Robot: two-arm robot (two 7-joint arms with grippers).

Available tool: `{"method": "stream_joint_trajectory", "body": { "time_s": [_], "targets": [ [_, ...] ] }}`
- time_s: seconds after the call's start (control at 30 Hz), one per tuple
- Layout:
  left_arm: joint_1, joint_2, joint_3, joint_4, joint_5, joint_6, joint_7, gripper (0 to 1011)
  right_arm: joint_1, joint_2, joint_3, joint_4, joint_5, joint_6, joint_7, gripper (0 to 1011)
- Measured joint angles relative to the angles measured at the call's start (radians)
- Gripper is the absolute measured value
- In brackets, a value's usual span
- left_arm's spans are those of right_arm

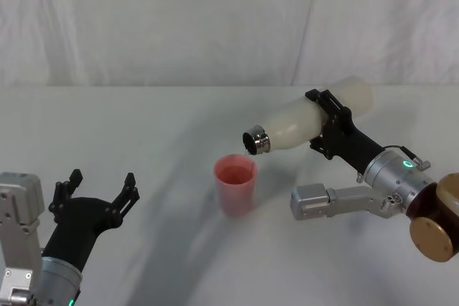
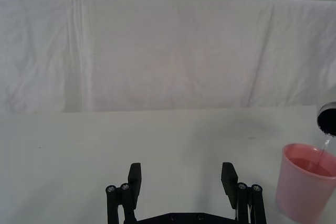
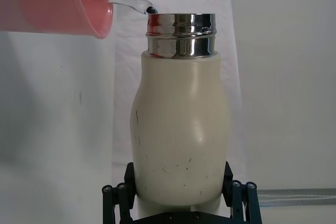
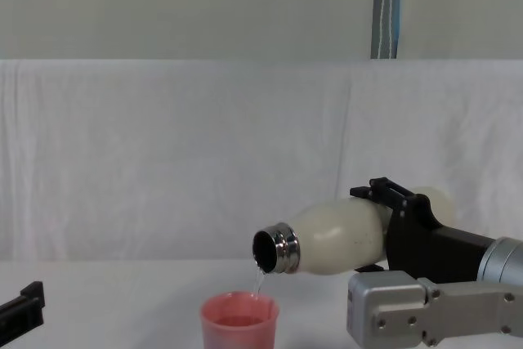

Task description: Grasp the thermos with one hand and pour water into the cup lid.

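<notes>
The cream-white thermos [image 1: 305,120] is tipped on its side above the table, steel neck pointing left and slightly down. My right gripper [image 1: 328,124] is shut around its body [image 3: 181,140]. A thin stream of water runs from the neck [image 4: 275,250] into the pink cup lid [image 1: 235,183], which stands upright just below and left of the mouth. Water lies in the cup lid [image 4: 239,321]; its rim and the thermos mouth [image 2: 328,118] are joined only by the stream over the cup lid [image 2: 307,182]. My left gripper [image 1: 99,191] rests open at the near left, holding nothing, its fingers [image 2: 135,178] spread apart.
A white cloth covers the table [image 1: 143,127] and hangs as a backdrop [image 4: 163,153] behind it. A vertical metal pole [image 4: 386,6] stands behind the backdrop. Bare table lies between the left gripper and the cup lid.
</notes>
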Motion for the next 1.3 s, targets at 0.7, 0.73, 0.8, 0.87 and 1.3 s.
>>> {"method": "stream_joint_trajectory", "body": {
  "time_s": [0.7, 0.73, 0.8, 0.87, 1.3],
  "targets": [
    [0.0, 0.0, 0.0, 0.0, 0.0, 0.0, 0.0, 1001, 0.005, -0.001, -0.004, 0.002, -0.009, 0.001, -0.001, 950],
    [0.0, 0.0, 0.0, 0.0, 0.0, 0.0, 0.0, 1001, 0.005, -0.001, -0.004, 0.002, -0.009, 0.001, -0.001, 950],
    [0.0, 0.0, 0.0, 0.0, 0.0, 0.0, 0.0, 1001, 0.005, -0.001, -0.004, 0.002, -0.01, 0.001, -0.001, 950],
    [0.0, 0.0, 0.0, 0.0, 0.0, 0.0, 0.0, 1001, 0.006, 0.0, -0.004, 0.002, -0.01, 0.002, -0.001, 950],
    [0.0, 0.0, 0.0, 0.0, 0.0, 0.0, 0.0, 1001, 0.007, 0.003, -0.005, -0.002, -0.013, 0.002, -0.004, 950]
  ]
}}
